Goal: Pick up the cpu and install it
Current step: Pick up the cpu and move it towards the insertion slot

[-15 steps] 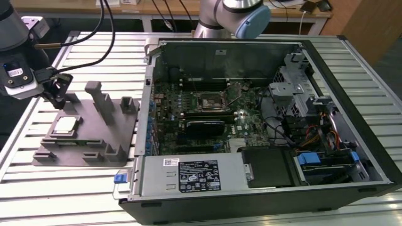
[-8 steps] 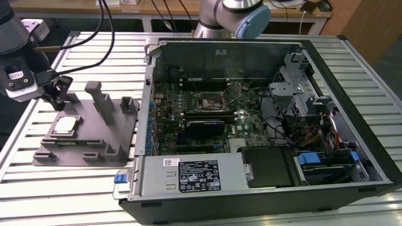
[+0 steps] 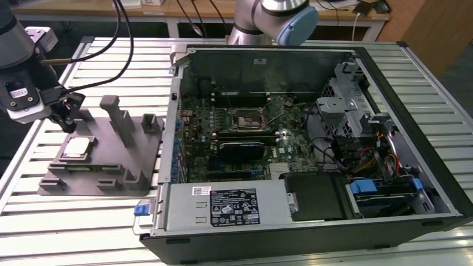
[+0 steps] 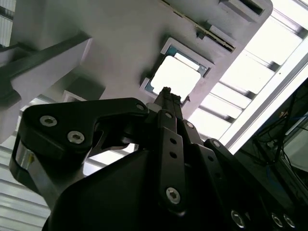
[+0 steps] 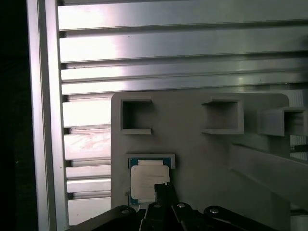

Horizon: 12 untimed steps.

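Pincer [image 3: 70, 125] above cpu [image 3: 77, 147] on the fixture

At the exterior view's left, the arm [image 3: 19, 61] reaches down over a grey fixture block [image 3: 111, 169] that lies on the slatted metal table [image 3: 111, 61]. The cpu sits flat in a shallow square recess of that block, near its left end in the exterior view, with its pale metal top facing up. The pincer hangs just above it and a little behind, and no contact between them can be made out.

In the first wrist view the pincer [image 5: 162, 190] looks clenched. Its dark links run in from both sides to a single narrow tip with no gap showing, and it grasps nothing. That tip overlaps the near edge of the cpu [image 5: 147, 179], whose thin blue-green rim shows inside the recess of the fixture block [image 5: 202, 149]. In the second wrist view the pincer [image 4: 166, 94] points at the bright square of the cpu [image 4: 177, 76], which is framed by the pale block [image 4: 120, 43].

Right of centre in the exterior view, beside the block, an open computer case [image 3: 417, 94] lies on its side. Inside it is the green motherboard [image 3: 292, 141], with the metal-framed socket [image 3: 247, 117] near the middle of the frame, well apart from the cpu.
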{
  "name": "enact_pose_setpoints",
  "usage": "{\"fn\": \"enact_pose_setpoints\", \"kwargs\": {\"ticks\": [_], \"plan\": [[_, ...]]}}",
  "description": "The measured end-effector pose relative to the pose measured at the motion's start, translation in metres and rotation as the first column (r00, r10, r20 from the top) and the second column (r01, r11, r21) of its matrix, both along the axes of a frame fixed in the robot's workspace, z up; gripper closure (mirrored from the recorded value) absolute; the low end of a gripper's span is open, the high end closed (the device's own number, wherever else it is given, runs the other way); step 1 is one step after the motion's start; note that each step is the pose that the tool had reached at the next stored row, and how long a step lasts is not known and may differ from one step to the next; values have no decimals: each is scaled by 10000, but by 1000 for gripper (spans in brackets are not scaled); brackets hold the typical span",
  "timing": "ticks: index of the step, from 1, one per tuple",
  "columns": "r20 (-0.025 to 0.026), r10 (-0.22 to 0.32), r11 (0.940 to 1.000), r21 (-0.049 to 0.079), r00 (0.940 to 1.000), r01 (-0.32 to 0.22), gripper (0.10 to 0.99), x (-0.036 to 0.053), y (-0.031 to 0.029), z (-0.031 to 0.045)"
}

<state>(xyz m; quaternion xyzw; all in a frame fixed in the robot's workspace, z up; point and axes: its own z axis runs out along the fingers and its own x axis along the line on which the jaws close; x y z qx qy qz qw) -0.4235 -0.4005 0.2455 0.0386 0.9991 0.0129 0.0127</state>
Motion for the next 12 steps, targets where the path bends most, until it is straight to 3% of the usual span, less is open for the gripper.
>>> {"fn": "enact_pose_setpoints", "kwargs": {"ticks": [12], "plan": [[-5, 0, 10000, 0, 10000, 0, 980, -44, -76, -136]]}}
